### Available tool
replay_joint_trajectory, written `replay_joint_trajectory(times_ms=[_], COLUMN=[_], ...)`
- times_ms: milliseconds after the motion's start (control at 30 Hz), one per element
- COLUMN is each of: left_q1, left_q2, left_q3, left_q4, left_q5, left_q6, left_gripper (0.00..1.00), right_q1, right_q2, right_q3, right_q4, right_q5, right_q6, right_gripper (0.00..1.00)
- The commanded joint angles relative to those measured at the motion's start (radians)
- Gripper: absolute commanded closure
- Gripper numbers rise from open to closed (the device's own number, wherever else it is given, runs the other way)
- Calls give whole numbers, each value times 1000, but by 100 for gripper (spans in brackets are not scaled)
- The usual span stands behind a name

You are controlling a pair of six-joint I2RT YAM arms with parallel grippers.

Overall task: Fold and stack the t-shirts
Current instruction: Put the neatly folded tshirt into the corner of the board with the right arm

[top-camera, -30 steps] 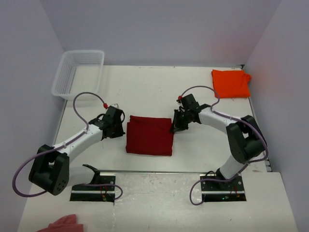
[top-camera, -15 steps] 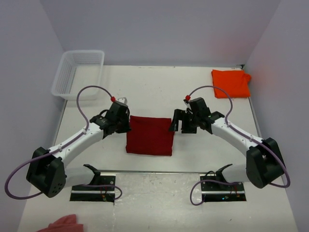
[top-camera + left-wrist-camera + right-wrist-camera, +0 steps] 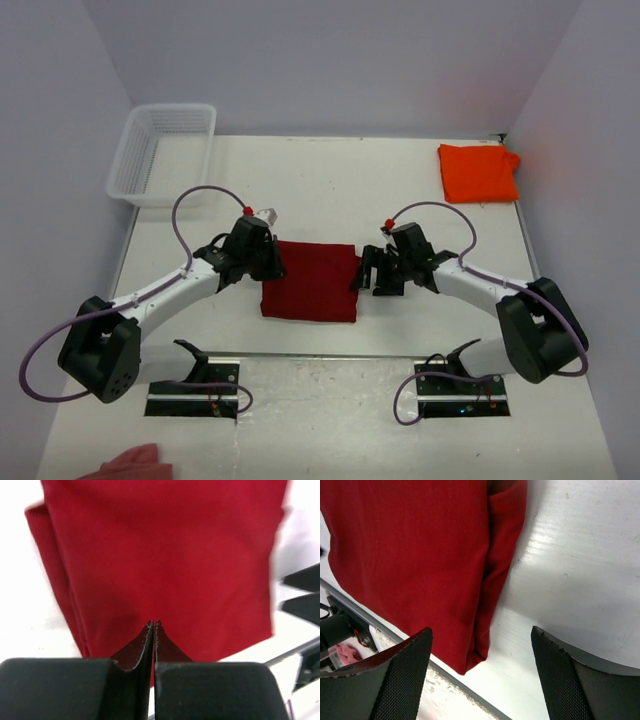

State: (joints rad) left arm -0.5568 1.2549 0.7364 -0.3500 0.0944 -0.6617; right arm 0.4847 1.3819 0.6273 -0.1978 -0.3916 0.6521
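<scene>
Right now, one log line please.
red shirt folded, centre | left tool shut at its left edge | right tool open over its right edge | orange shirt folded, far right | not stacked

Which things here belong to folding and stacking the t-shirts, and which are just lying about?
Belong to the job: dark red t-shirt, folded, between the arms; orange t-shirt, folded, far right corner.
Just lying about: white plastic basket, far left; pink cloth, near left edge.

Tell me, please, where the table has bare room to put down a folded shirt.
The table is bare between the basket and the orange shirt, beyond the red shirt. It is crowded beside the red shirt, where the left arm and the right arm reach in.
</scene>
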Motion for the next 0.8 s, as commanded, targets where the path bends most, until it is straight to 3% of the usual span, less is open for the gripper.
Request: replay_joint_trajectory(times_ms=[0, 767], left_q1=[-2, -2], left_q2=[52, 126], left_q3=[-54, -157], left_q4=[77, 160], left_q5=[27, -30], left_q6=[-4, -26], left_gripper=[100, 100], right_q1=[6, 5], right_q2=[31, 80], right_q3=[-17, -94], right_q4=[101, 158], right_q5=[-35, 2], right_q6=[32, 78], right_gripper=[20, 20])
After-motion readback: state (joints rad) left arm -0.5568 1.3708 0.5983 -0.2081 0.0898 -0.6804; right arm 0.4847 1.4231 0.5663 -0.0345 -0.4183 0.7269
